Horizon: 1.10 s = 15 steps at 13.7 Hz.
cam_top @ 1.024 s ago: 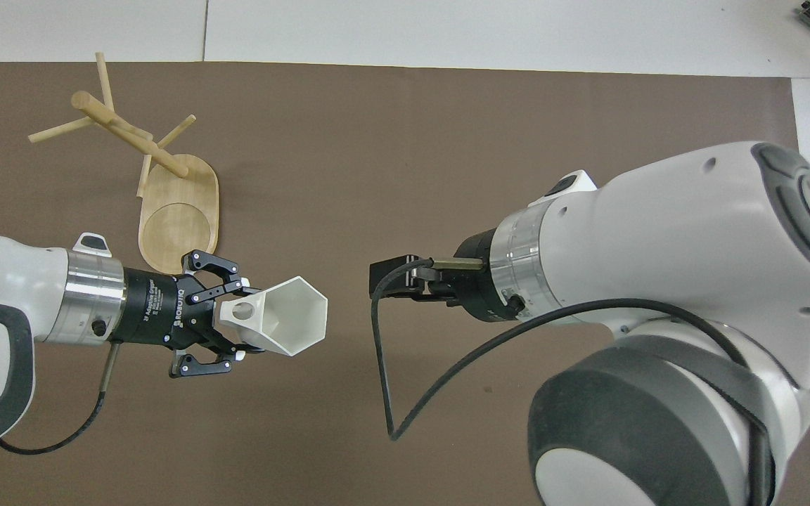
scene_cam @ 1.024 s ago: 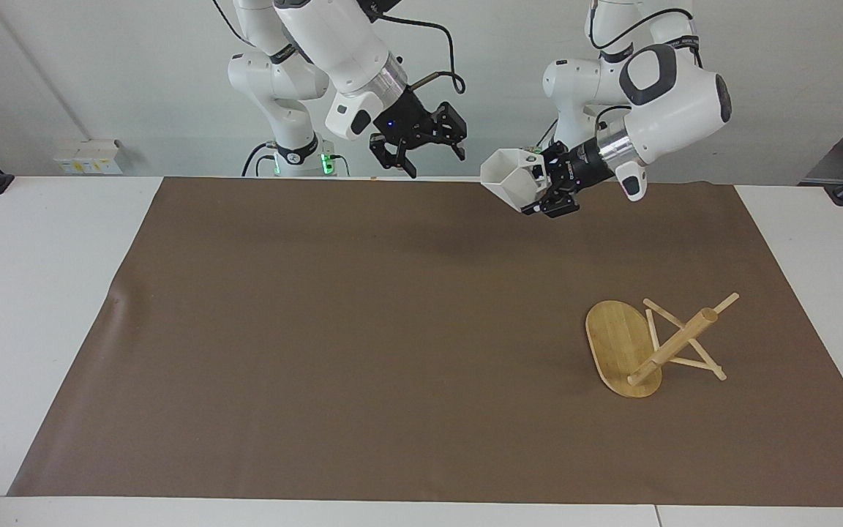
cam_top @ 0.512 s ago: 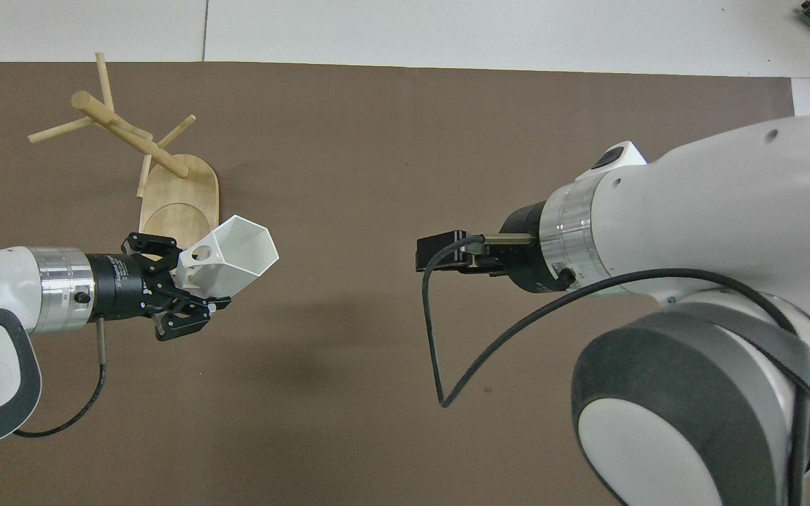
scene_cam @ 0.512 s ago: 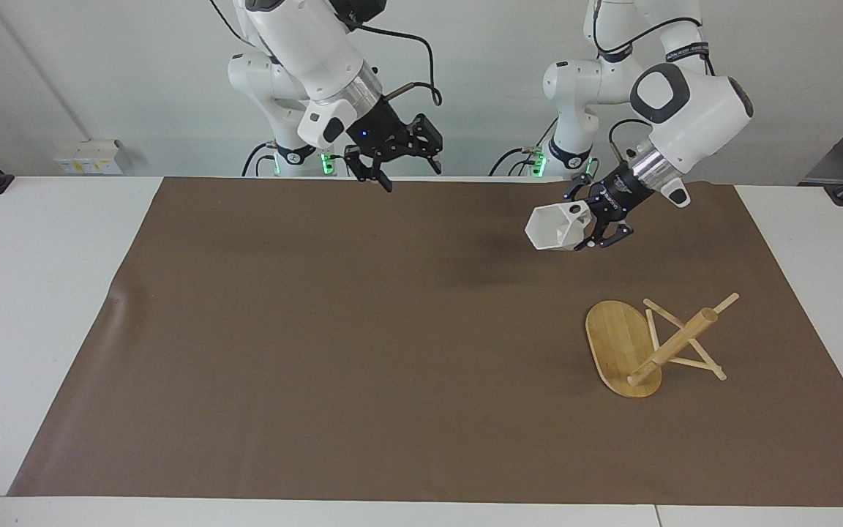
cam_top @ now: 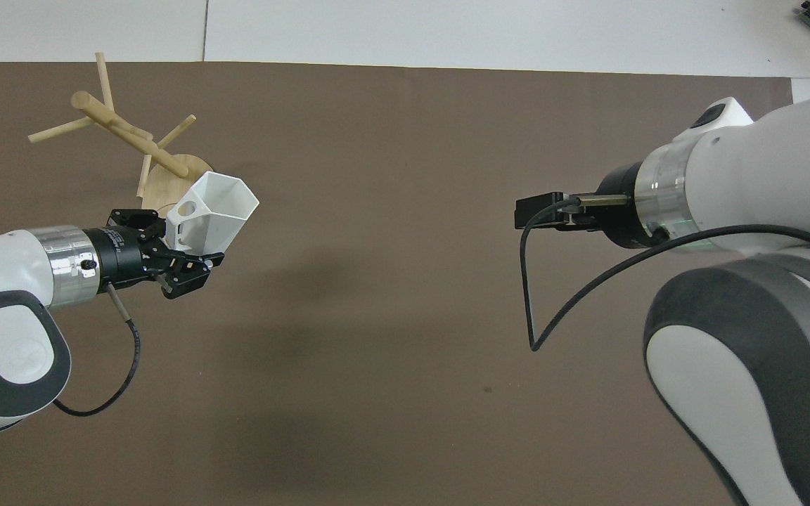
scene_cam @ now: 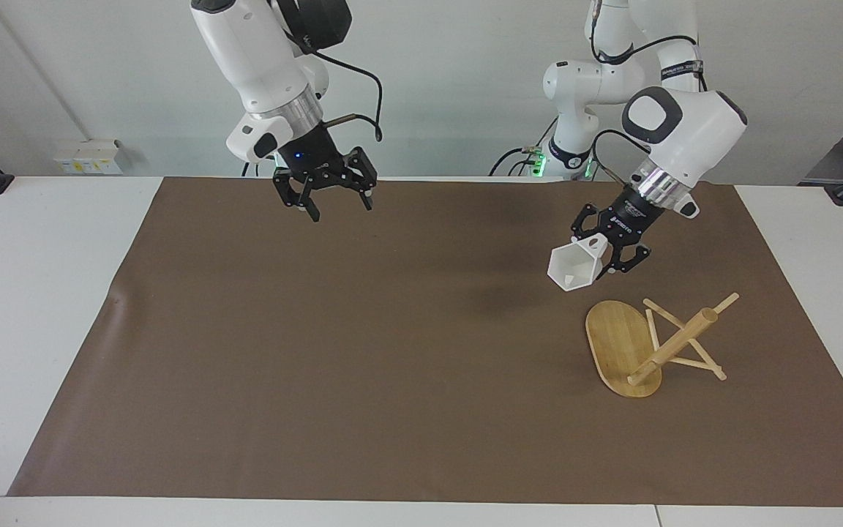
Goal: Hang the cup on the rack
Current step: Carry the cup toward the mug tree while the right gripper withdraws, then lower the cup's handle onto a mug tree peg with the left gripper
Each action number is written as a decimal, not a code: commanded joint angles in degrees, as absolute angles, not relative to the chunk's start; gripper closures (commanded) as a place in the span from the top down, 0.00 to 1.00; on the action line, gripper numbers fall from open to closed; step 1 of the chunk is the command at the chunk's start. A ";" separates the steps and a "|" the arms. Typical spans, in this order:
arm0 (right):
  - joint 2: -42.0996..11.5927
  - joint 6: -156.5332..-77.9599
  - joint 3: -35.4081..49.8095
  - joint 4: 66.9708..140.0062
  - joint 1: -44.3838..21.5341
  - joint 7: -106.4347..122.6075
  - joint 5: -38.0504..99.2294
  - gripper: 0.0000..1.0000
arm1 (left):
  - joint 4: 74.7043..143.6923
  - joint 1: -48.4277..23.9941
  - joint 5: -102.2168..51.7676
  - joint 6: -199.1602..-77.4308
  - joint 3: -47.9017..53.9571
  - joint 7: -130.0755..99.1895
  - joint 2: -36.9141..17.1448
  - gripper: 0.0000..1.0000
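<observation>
Left claw (scene_cam: 607,252) clamped on white faceted cup (scene_cam: 577,266) by handle end, airborne over brown mat (scene_cam: 363,337) just short of bamboo rack (scene_cam: 656,344). Rack standing upright on surface. Hanging not done. Right claw (scene_cam: 328,192) spread, moving away.

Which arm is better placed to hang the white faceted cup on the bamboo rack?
Left. The left gripper already holds the white faceted cup over the mat beside the bamboo rack; the right gripper hangs open, away from both.
</observation>
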<state>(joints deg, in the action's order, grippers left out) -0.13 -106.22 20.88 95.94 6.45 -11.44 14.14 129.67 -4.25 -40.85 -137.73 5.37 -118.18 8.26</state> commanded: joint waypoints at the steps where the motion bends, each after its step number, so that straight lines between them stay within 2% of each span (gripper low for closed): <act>1: -0.17 -107.31 17.68 96.50 6.86 -5.65 13.27 1.00 | 125.69 -5.01 -39.81 -139.48 5.10 -120.94 5.19 0.00; 12: -0.18 -106.00 5.72 96.59 6.86 13.95 10.37 1.00 | 124.37 -5.19 -39.81 -147.39 5.18 -127.79 1.58 0.00; 15: -0.09 -103.11 3.52 96.42 6.86 17.31 10.37 1.00 | 124.19 -5.19 -39.90 -147.57 5.10 -128.05 1.06 0.00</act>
<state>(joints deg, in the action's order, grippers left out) -0.50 -104.88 4.22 96.03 6.72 15.23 11.48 125.28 -4.29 -40.85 -146.48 5.50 -126.06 2.27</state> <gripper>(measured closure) 0.000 0.313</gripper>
